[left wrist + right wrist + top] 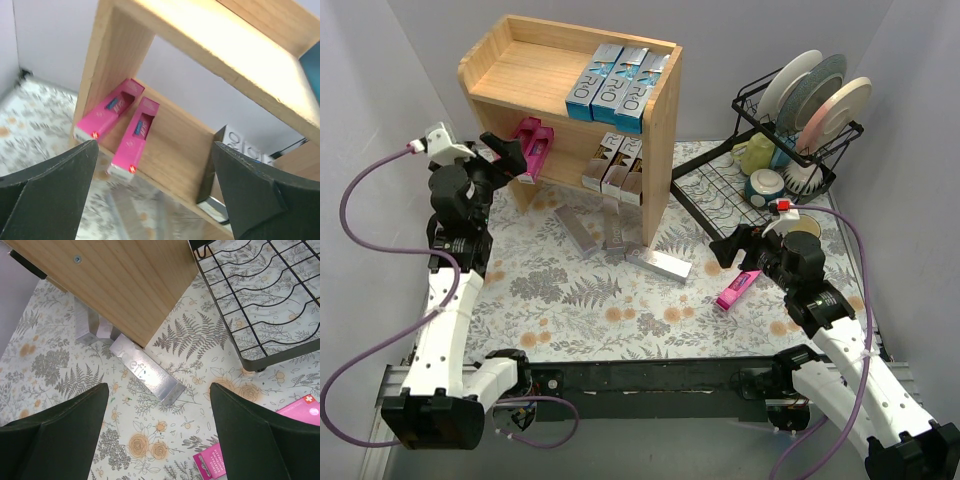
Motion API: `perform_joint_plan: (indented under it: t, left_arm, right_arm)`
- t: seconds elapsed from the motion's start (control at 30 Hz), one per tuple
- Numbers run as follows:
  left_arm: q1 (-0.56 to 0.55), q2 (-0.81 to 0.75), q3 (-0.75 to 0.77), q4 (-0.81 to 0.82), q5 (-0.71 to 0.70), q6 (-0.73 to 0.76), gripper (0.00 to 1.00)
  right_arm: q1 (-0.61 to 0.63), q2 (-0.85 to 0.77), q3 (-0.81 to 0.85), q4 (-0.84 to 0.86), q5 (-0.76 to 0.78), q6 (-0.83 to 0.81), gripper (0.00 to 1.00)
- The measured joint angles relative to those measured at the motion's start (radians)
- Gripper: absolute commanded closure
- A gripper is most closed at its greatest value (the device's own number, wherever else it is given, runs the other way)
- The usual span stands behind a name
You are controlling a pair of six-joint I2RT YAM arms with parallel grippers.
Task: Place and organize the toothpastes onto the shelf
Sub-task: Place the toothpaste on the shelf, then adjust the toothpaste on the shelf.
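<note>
At upper left, my left gripper (508,158) gapes wide and empty before two pink toothpastes (107,112) on the lower level of the shelf (660,120); my right gripper (732,248) hangs open, empty, near a silver toothpaste (145,374).

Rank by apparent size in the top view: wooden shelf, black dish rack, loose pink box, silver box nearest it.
1. wooden shelf
2. black dish rack
3. silver box
4. loose pink box
</note>
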Motion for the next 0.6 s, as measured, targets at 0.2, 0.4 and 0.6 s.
perform_joint_plan:
  t: [0.2,0.4,0.6]
  left_arm:
    - [0.000,-0.061,-0.100,-0.057,-0.047,-0.256,0.02]
    - [0.014,-0.047,-0.199,-0.079,-0.041,-0.452,0.02]
    - [0.091,-0.043,-0.284,0.010,0.005,-0.608,0.03]
  right_arm:
    - [0.000,-0.007,0.000,-0.001,0.001,-0.024,0.10]
    - [0.000,-0.040,0.000,-0.001,0.000,-0.036,0.10]
    - [0.000,-0.074,0.000,-0.008,0.000,-0.051,0.11]
